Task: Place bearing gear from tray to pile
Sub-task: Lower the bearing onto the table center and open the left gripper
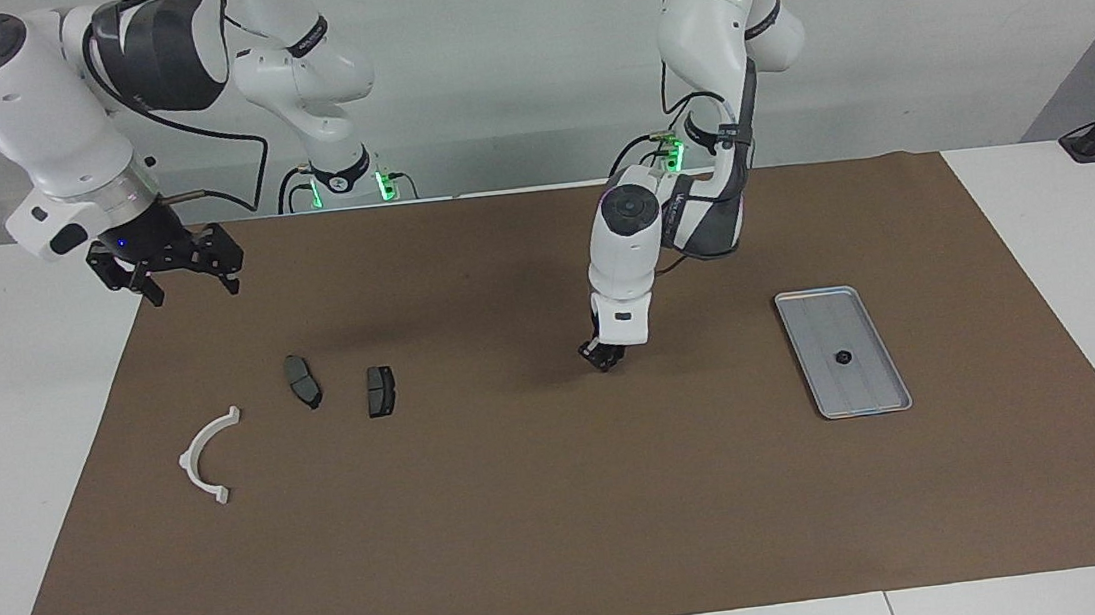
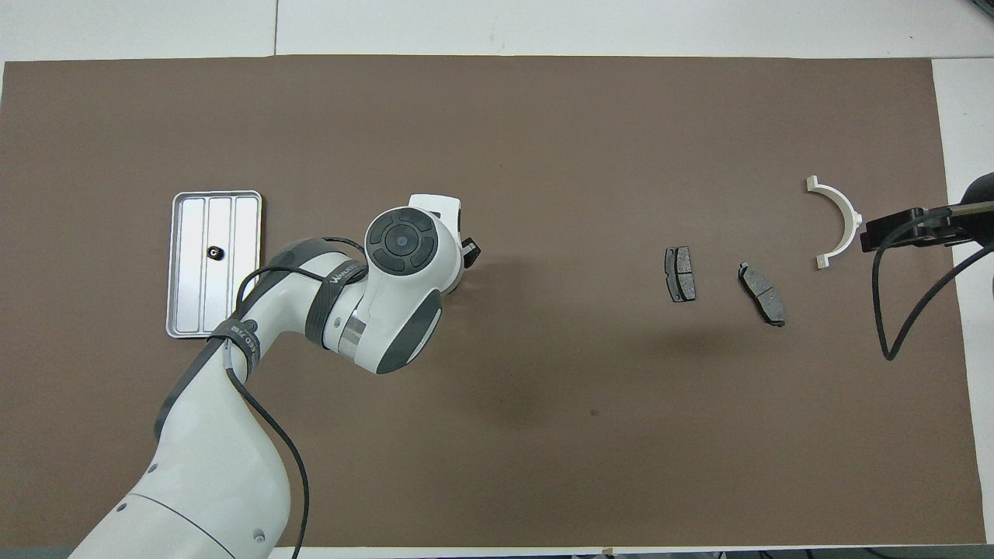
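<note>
The silver tray (image 1: 872, 387) lies on the brown mat toward the left arm's end; it also shows in the overhead view (image 2: 239, 264). A small dark bearing gear (image 1: 843, 357) sits in its middle (image 2: 213, 252). The pile lies toward the right arm's end: two dark brake pads (image 1: 302, 381) (image 1: 380, 391) and a white semicircular bracket (image 1: 208, 456). My left gripper (image 1: 602, 354) hangs low over the bare mat between tray and pile, most likely closed on a thing. My right gripper (image 1: 188, 277) is open and empty, raised over the mat's edge near the pile.
The brown mat (image 1: 569, 526) covers most of the white table. In the overhead view the pads (image 2: 680, 273) (image 2: 762, 293) and bracket (image 2: 837, 221) lie apart from each other. The left arm's body covers its gripper from above.
</note>
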Controlling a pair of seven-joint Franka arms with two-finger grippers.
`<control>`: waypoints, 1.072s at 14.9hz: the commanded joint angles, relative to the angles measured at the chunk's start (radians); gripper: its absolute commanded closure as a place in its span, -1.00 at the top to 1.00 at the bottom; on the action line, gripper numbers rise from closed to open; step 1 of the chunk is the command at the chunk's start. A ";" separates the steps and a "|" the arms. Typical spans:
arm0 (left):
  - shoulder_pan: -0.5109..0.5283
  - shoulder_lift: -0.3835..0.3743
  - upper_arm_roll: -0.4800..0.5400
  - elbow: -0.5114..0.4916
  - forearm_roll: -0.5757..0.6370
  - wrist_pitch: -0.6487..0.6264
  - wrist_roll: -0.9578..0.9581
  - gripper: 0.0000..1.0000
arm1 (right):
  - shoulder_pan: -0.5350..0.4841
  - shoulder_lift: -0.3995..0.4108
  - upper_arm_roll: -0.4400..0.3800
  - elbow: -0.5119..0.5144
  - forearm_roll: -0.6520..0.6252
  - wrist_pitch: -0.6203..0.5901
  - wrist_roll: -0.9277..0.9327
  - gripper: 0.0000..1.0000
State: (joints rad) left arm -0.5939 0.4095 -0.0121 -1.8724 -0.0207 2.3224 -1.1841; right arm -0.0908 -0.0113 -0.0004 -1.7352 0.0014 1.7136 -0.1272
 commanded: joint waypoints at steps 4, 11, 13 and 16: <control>-0.011 -0.001 0.011 -0.025 -0.010 0.040 -0.012 -0.43 | -0.021 -0.007 0.008 -0.021 0.017 0.031 -0.038 1.00; 0.026 -0.020 0.014 0.032 0.011 -0.127 0.023 1.00 | -0.018 -0.007 0.008 -0.023 0.017 0.037 -0.037 1.00; 0.075 -0.079 0.014 0.003 0.010 -0.168 0.125 1.00 | -0.018 -0.007 0.008 -0.024 0.017 0.038 -0.037 1.00; 0.201 -0.191 0.011 -0.086 0.010 -0.221 0.340 1.00 | -0.020 0.013 0.008 -0.015 0.019 0.043 -0.038 1.00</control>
State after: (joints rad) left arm -0.4695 0.3217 0.0069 -1.8661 -0.0164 2.1351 -0.9698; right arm -0.0912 -0.0083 -0.0003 -1.7380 0.0014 1.7283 -0.1274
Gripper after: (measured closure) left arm 0.000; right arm 0.000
